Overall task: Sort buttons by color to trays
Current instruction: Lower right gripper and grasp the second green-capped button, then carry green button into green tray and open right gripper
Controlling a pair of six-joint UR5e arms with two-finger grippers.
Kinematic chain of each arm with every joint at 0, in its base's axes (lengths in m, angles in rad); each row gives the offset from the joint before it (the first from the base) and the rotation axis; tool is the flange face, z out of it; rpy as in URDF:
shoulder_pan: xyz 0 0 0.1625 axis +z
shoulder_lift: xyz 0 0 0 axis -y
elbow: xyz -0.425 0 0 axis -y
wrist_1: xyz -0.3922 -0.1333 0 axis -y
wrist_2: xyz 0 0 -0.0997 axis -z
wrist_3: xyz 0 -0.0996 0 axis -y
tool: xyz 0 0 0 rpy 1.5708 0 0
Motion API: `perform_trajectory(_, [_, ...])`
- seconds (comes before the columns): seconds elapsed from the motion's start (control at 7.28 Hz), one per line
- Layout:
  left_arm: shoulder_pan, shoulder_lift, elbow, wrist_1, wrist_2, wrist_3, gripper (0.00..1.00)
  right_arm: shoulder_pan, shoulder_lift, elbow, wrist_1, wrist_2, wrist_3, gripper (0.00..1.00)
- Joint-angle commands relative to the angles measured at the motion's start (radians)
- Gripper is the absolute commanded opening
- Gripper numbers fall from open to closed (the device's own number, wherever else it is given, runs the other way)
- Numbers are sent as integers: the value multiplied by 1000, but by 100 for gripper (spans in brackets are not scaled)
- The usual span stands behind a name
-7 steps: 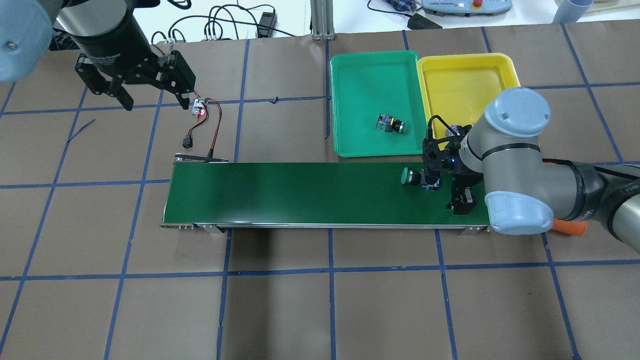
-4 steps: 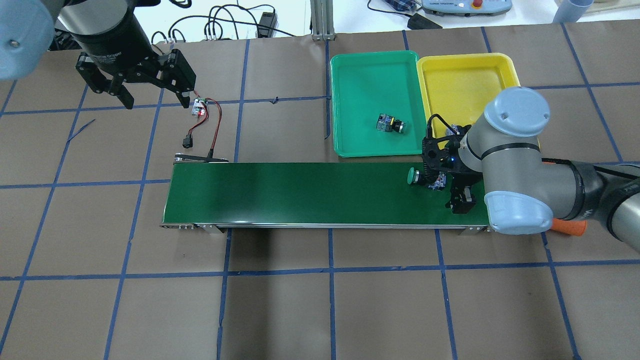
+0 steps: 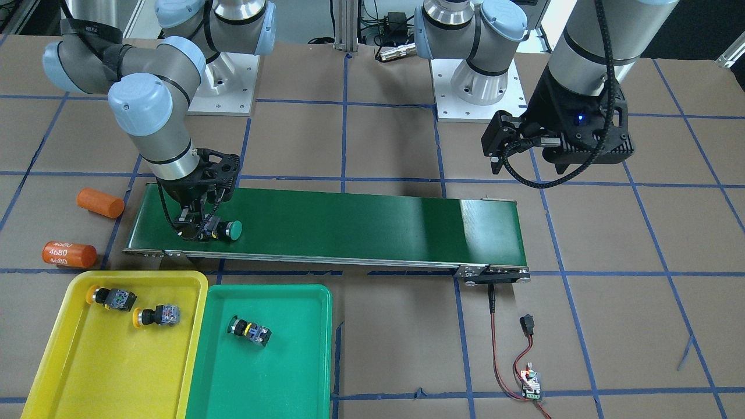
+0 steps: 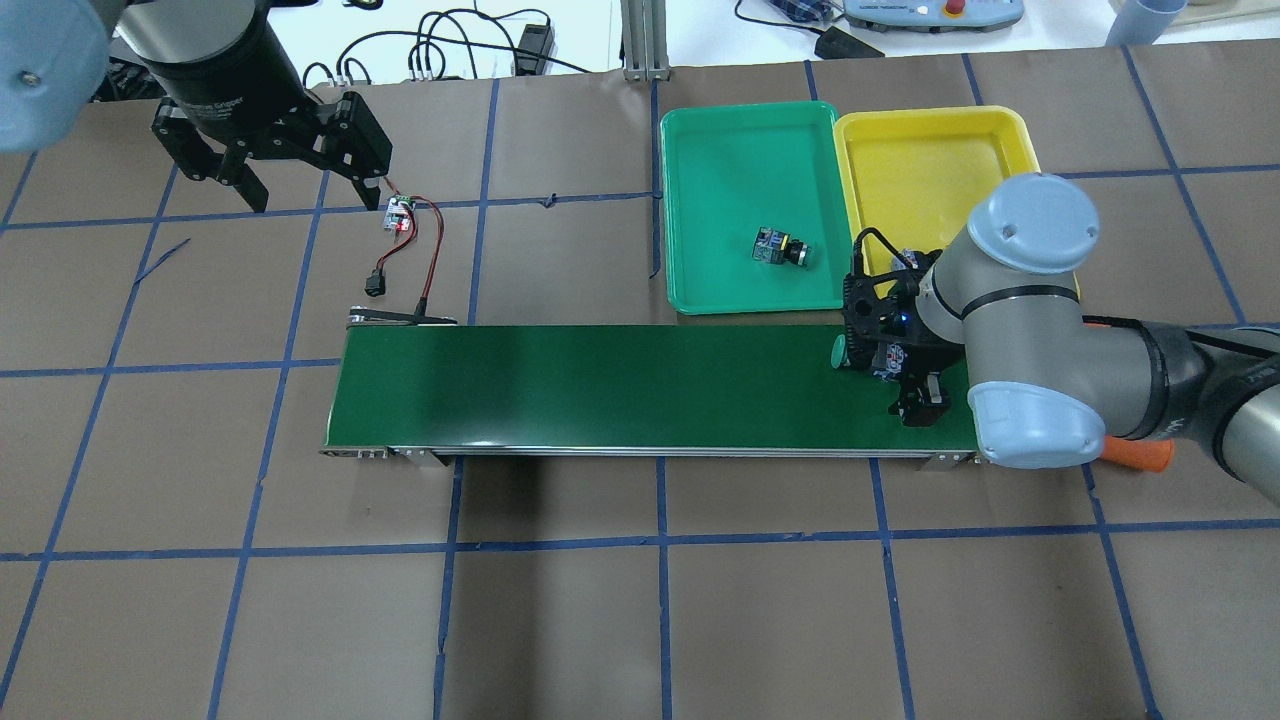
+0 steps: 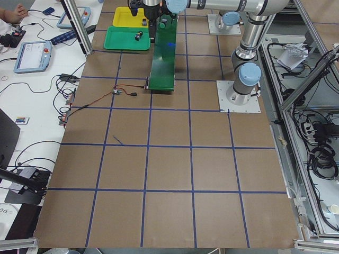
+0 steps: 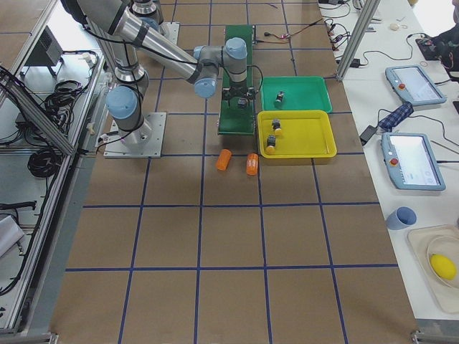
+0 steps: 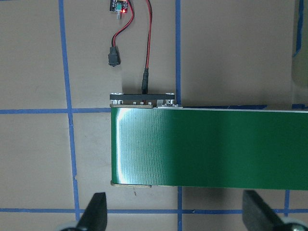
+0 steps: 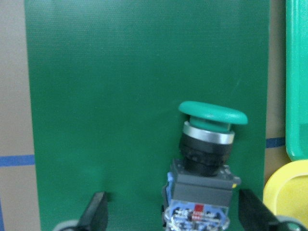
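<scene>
A green-capped button (image 8: 209, 159) lies on its side at the right end of the dark-green conveyor belt (image 4: 600, 385). My right gripper (image 8: 175, 214) is open and low over the belt, its fingers either side of this button (image 4: 848, 352), which sits nearer one finger. The yellow tray (image 3: 87, 372) holds two yellow-capped buttons (image 3: 110, 298) (image 3: 157, 315). One more button (image 4: 782, 247) lies in the green tray (image 4: 740, 160); its cap colour is unclear. My left gripper (image 4: 312, 195) hangs open and empty above the table beyond the belt's left end.
Two orange cylinders (image 3: 100, 202) (image 3: 70, 254) lie on the brown table beside the belt's right end, near my right arm. A small circuit board (image 3: 531, 381) with red and black wires runs to the belt's left end.
The green-capped button has travelled right along the belt into the gap between my right gripper's fingers. My left gripper has shifted slightly away from the belt. The right gripper has stayed put.
</scene>
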Motion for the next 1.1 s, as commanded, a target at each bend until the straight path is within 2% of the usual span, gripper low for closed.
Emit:
perform_trajectory(0.0, [0,15,-13,0,-1,0,100,0,-1,0,0,-4,2,36])
perform_trajectory(0.14, [0,15,-6,0,0,0,100,-1,-4,0,9,-5,4,26])
perform_trajectory(0.41, [2,13,-7,0,-1,0,100,0,-12,-20,9,-5,2,20])
perform_trajectory(0.69, [2,6,-1,0,-3,0,100,5,11,-112,35,11,4,19])
perform_trajectory(0.96, [0,-2,-2,2,-3,0,100,53,128,-262,41,1,4,20])
